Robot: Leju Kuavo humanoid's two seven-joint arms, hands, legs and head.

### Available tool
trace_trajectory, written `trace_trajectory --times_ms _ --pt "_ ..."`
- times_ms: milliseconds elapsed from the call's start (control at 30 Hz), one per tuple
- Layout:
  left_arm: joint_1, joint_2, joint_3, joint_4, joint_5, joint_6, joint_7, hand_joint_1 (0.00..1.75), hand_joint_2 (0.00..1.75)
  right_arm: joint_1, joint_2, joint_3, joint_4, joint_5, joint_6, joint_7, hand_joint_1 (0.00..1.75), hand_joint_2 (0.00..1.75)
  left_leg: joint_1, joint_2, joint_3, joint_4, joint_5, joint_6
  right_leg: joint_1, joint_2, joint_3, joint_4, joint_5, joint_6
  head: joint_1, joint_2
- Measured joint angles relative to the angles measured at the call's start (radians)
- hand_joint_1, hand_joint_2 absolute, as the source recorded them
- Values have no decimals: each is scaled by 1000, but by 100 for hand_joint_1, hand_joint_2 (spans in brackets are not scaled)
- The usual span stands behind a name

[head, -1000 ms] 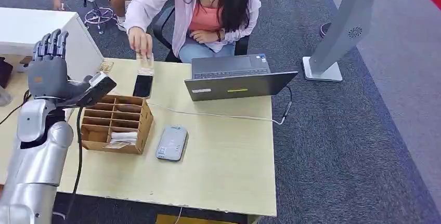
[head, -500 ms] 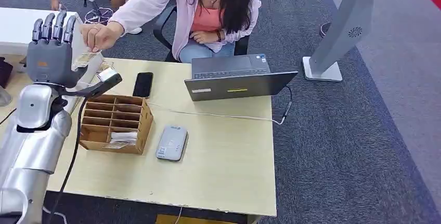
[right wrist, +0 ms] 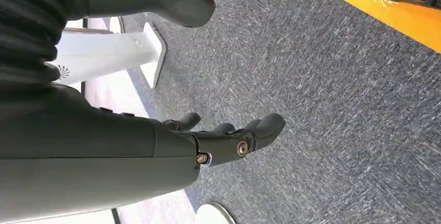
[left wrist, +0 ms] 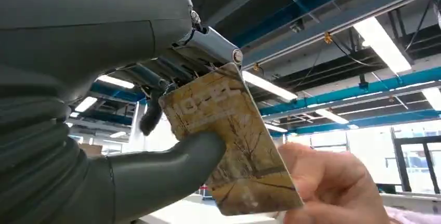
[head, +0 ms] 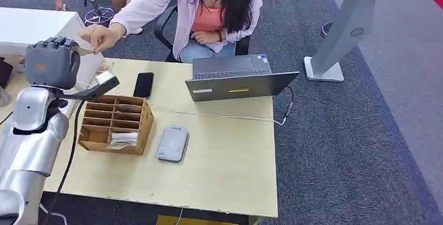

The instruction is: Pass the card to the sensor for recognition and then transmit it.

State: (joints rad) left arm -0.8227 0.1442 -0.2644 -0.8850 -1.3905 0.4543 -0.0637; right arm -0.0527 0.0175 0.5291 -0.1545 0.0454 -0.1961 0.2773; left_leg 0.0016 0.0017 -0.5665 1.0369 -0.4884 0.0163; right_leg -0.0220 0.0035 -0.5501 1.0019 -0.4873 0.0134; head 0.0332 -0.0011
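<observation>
While a person's hand (left wrist: pixel 333 187) grips its far end, the thin, stiff tan printed card (left wrist: pixel 234 141) sits pinched between the left hand's (head: pixel 52 63) thumb and curled fingers. Light and slick, it probably needs a firm flat-face pinch. Hanging over carpet, the right hand (right wrist: pixel 229 138) holds nothing, fingers loosely apart.

Head view: bright, even overhead light, soft short shadows under laptop (head: pixel 235 81) on table (head: pixel 219 173); sharp focus. Left wrist view: ceiling light strips (left wrist: pixel 382 42) glare white, near grey cover dark. Right wrist view: carpet (right wrist: pixel 338 104) grain sharp, daylit, white base overexposed.
</observation>
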Motion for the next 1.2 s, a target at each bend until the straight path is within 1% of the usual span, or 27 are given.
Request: trace_trajectory --times_ms 133,300,367,467,600,700,800,867,933,1000,1133,1200 --pt "37 -1 -9 -22 35 0 -33 175 175 0 0 3 0 -5 -1 -3 0 175 0 0 0 0 0 0 0 0 0 0 0 0 0 0" --pt "92 -14 -22 -67 42 0 -39 175 175 0 0 4 0 -7 -1 -4 0 175 0 0 0 0 0 0 0 0 0 0 0 0 0 0" --pt "109 -21 -33 -87 51 1 -55 175 175 0 0 4 1 -12 -2 -4 0 175 0 0 0 0 0 0 0 0 -1 0 0 0 0 0" --pt "165 -52 -64 -149 49 3 -65 175 175 0 0 4 1 -14 -3 -4 0 175 0 -1 0 0 0 0 0 -2 0 0 0 0 0 0" --pt "257 -110 -136 -224 29 10 -61 175 175 -2 0 4 1 -18 -6 -5 0 175 -1 -1 -1 0 0 1 -1 -1 -1 -1 0 0 0 0" --pt "307 -145 -195 -248 18 8 -42 175 175 -2 2 4 1 -18 -7 -8 0 175 -1 -1 -2 0 0 1 -1 -1 -1 -1 0 0 0 0" --pt "338 -164 -241 -250 10 2 -24 175 175 -2 3 4 1 -18 -8 -8 0 175 -2 -1 -2 0 0 1 0 -1 -2 -1 0 0 0 0" --pt "346 -169 -260 -248 2 -28 -7 175 175 -2 4 4 1 -23 -8 -8 0 175 -2 -1 -2 0 0 0 0 -1 -2 -1 0 0 0 0" --pt "349 -174 -275 -236 -8 -72 16 175 175 -2 5 4 1 -25 -8 -8 0 175 -1 -1 -2 0 0 0 0 -1 -2 -1 0 0 0 0" --pt "349 -178 -286 -221 -11 -97 29 175 175 -2 5 4 1 -27 -9 -8 0 175 -1 -1 -2 0 1 -1 0 -1 -2 -1 0 0 -1 0" --pt "347 -184 -291 -178 -10 -196 69 175 175 -2 6 4 1 -33 -15 -6 0 175 -1 0 -2 0 1 0 0 0 -2 0 0 0 0 0" --pt "345 -186 -292 -153 -6 -227 82 175 175 -1 6 4 1 -35 -17 -4 0 175 0 0 -2 0 1 0 0 -1 -2 0 0 0 0 0"
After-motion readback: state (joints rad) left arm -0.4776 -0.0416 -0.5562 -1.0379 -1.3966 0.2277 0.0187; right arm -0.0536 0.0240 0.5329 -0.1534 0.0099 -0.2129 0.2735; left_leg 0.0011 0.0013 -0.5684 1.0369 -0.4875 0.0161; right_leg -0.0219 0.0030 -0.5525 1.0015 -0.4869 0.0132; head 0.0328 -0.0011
